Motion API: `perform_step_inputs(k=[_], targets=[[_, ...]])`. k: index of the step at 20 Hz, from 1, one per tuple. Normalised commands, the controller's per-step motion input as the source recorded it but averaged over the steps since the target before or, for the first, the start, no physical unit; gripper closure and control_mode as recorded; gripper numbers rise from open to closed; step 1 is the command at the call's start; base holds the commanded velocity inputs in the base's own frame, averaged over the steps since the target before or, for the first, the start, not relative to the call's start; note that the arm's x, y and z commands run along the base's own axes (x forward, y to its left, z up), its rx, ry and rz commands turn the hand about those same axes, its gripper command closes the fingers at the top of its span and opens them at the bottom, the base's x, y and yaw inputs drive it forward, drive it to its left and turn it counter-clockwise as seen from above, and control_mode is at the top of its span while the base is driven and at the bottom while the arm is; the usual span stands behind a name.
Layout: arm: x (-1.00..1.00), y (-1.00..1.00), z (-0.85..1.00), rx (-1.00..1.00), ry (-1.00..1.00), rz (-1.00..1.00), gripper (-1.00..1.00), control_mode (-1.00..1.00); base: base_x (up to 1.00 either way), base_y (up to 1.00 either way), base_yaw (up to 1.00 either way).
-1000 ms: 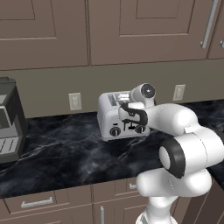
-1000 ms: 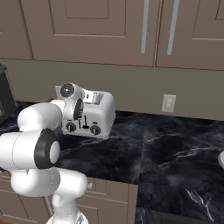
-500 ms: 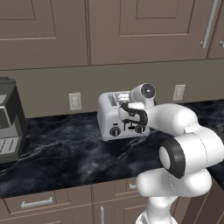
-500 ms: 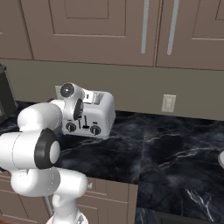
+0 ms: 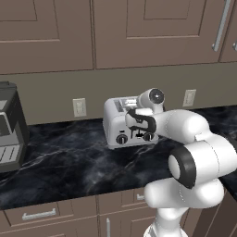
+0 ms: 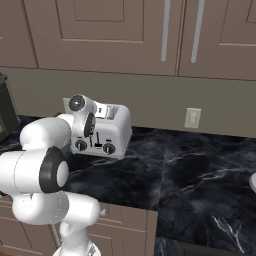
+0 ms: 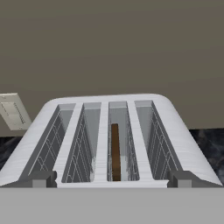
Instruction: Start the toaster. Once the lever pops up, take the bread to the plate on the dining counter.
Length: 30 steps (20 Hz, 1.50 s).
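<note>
Our gripper [image 7: 112,179] hangs with its jaws spread wide and nothing held, over the front edge of the toaster [image 5: 121,125], which sits at the back of the worktop [image 5: 69,162] against the wall. The bread [image 7: 115,151] stands low in the third slot. Risk, we judge: descending from here, a fingertip catches the slot rim rather than a lever, shoving the toaster backward.

- One boxy silver-grey toaster [image 5: 121,124] with four top slots [image 7: 107,142]; two black round knobs [image 6: 81,145] on its front face.
- One thin dark brown bread slice [image 7: 115,151], in the third slot from the left in the hand view.
- Two pale wall outlets [image 5: 79,107] in the left base view.
- One dark grey boxy appliance [image 5: 8,125].
- One black marble worktop [image 6: 190,175].
</note>
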Motion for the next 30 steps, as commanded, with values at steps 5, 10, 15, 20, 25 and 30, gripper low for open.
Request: perform_step_inputs(k=[5,10,15,20,25,30], targets=[[0.00,0.00,0.00,0.00,0.00,0.00,-1.00,-1.00,0.00,0.00,0.00],[0.00,0.00,0.00,0.00,0.00,0.00,-1.00,-1.00,0.00,0.00,0.00],[0.00,0.00,0.00,0.00,0.00,0.00,-1.00,-1.00,0.00,0.00,0.00],[0.00,0.00,0.00,0.00,0.00,0.00,-1.00,-1.00,0.00,0.00,0.00],[0.00,0.00,0.00,0.00,0.00,0.00,-1.00,-1.00,0.00,0.00,0.00],[0.00,0.00,0.00,0.00,0.00,0.00,-1.00,-1.00,0.00,0.00,0.00]])
